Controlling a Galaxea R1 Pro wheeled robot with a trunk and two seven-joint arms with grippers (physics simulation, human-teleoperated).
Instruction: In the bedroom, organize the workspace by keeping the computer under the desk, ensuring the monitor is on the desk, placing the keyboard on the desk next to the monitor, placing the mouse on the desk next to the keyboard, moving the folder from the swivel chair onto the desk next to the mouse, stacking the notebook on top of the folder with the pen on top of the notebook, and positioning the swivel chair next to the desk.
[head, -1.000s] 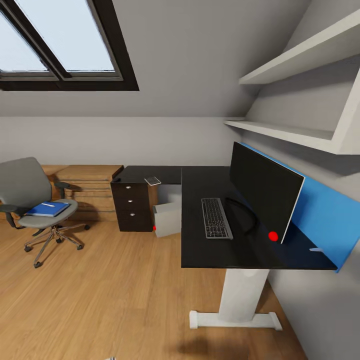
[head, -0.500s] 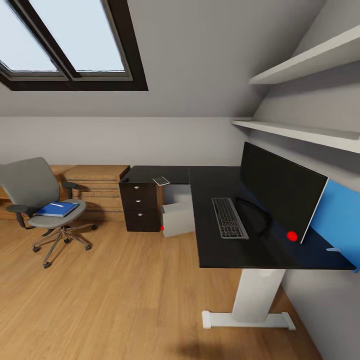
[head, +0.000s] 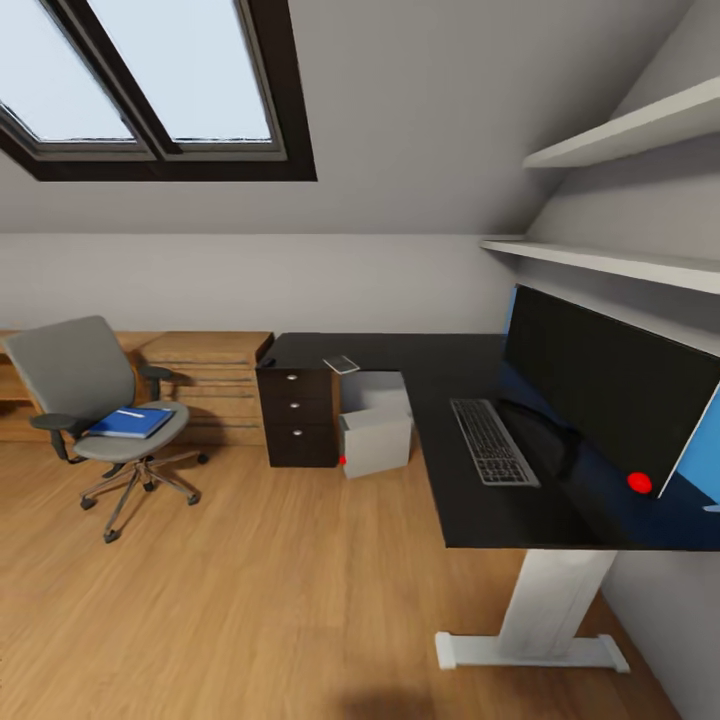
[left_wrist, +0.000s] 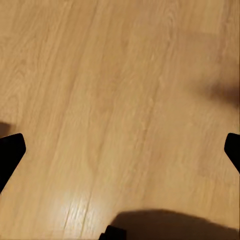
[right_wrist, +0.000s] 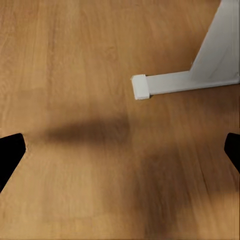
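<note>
View shift: the whole head picture has slid rightward since a second ago, so chair and desk sit further right in frame and more window shows. That is the camera turning left, not the things moving.

Chair (head: 95, 400): grey, on the wood floor at the room's left, well apart from the counter (head: 440, 365).
Folder (head: 130, 422): blue, flat on the chair seat, with a thin pale pen (head: 128, 413) lying on it.
Counter items: monitor (head: 600, 385) upright along the wall side; keyboard (head: 492, 441) just in front of it; notebook (head: 342, 364), small and pale, near the far corner above the drawers (head: 298, 418).
Computer (head: 376, 437): pale tower on the floor under the counter, beside the drawers.
Mouse: possibly the small dark spot at the counter's far left corner; too small to be sure.
Left gripper (left_wrist: 120, 150): jaws spread, nothing between them, over bare floor.
Right gripper (right_wrist: 120, 147): jaws spread, holding nothing, over floor near the desk foot (right_wrist: 182, 82).

Assessment: the turn brings the chair toward centre, probably in approach to the folder. Monitor, keyboard and computer look placed already; folder, notebook, pen and chair remain.
</note>
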